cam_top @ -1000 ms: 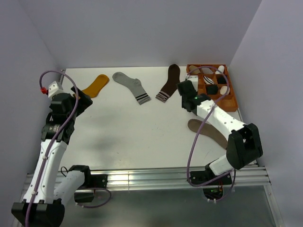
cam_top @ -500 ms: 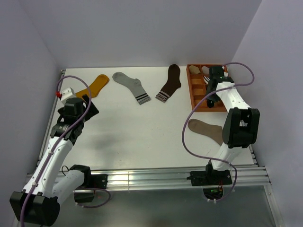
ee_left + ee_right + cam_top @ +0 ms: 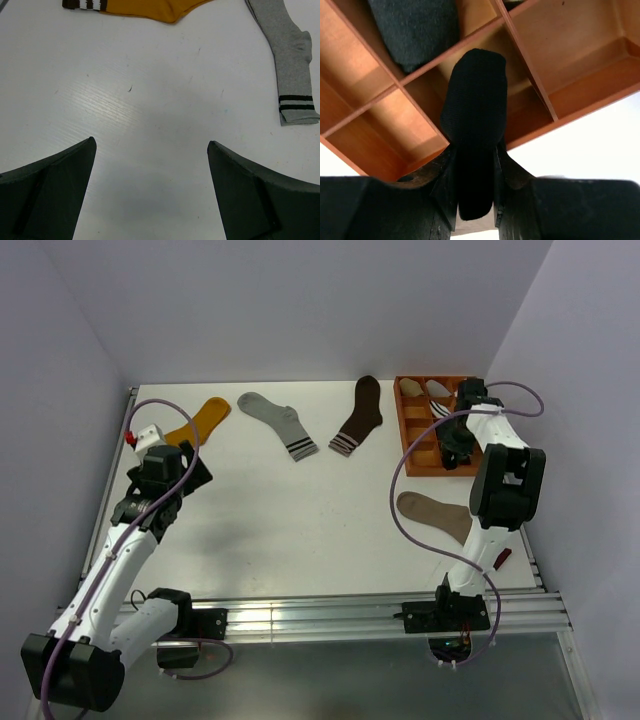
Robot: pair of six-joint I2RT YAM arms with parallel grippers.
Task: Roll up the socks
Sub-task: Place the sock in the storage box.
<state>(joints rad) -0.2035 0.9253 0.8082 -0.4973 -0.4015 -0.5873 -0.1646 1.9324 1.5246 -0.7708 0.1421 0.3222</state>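
Note:
My right gripper (image 3: 475, 150) is shut on a rolled black sock (image 3: 474, 105) and holds it just above the near compartments of the orange divided tray (image 3: 580, 95). In the top view that gripper (image 3: 457, 448) hangs over the tray's near end (image 3: 412, 440). A rolled charcoal sock (image 3: 415, 30) fills a farther compartment, and a white-striped bundle (image 3: 440, 392) sits at the tray's back. A taupe sock (image 3: 435, 515) lies flat on the table in front of the tray. My left gripper (image 3: 151, 143) stands open over bare table at the left (image 3: 192, 473).
Along the back of the table lie a mustard-yellow sock (image 3: 203, 420), a light grey sock with a striped cuff (image 3: 278, 425) and a dark brown sock (image 3: 358, 418). Purple walls close in left, back and right. The right arm's cable (image 3: 405, 490) loops over the table.
The right arm has swung from left of the tray to over its near compartments, carrying the black sock. The left arm has shifted a little towards the front and right.

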